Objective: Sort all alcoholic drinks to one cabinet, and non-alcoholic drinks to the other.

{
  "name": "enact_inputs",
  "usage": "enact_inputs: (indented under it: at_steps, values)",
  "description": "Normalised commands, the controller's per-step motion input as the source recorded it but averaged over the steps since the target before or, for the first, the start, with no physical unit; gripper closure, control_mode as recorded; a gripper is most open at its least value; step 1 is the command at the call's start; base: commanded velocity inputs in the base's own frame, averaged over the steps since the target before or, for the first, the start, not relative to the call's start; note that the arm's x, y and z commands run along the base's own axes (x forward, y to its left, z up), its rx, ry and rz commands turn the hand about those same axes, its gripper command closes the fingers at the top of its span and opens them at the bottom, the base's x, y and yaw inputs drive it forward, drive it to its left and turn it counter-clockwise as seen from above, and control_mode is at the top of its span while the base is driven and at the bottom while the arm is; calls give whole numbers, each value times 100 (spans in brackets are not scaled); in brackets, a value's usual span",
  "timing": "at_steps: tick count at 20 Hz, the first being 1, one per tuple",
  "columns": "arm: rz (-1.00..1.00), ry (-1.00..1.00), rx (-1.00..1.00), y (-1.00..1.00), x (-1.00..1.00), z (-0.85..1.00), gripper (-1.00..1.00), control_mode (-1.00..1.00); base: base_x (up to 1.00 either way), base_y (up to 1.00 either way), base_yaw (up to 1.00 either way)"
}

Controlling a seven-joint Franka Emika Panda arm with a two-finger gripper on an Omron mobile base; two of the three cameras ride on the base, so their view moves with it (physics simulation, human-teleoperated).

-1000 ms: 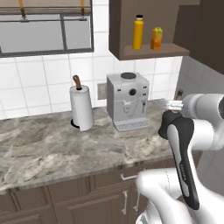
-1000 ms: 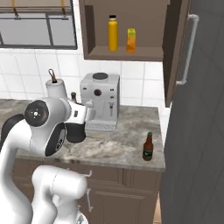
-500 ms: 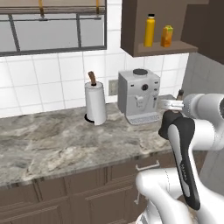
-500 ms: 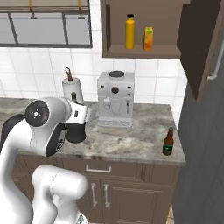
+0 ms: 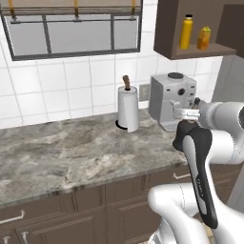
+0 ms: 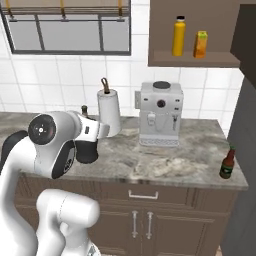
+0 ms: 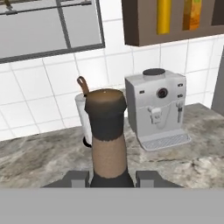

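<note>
- My end effector (image 7: 111,178) is closed around the black bottle (image 7: 107,140); in the hand view its narrow neck with the dark cap rises straight up between my 2 dark fingertips (image 7: 76,178), and both tips sit against its sides.
- In the right base view a small dark top of this same bottle shows just above my white wrist, beside the paper towel roll (image 6: 109,112).
- The bottle hangs above the table (image 5: 71,152), in front of the paper towel roll, and does not stand on the marble.
- The beer bottle (image 6: 228,163) stands upright near the right end of the table, well apart from my end effector and to the right of the coffee machine (image 6: 160,113).
- The yellow-orange bottle (image 6: 179,36) and the juice carton (image 6: 201,44) stand side by side on the bottom board of the open cabinet (image 6: 190,59), high on the wall above the coffee machine; the carton is to the right of the bottle.
- This cabinet is up and to the right of my end effector, well apart from it.
- A window (image 5: 74,31) is on the tiled wall to the left of the cabinet.
</note>
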Motion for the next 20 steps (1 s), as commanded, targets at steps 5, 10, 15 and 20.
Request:
enact_inputs:
  at_steps: [5,10,15,20]
  values:
    - [0,0,0,0,0,0,100,100,-13,58,0]
    - [0,0,0,0,0,0,100,100,-10,61,0]
    - [0,0,0,0,0,0,100,100,-6,63,0]
    - [0,0,0,0,0,0,100,100,-6,63,0]
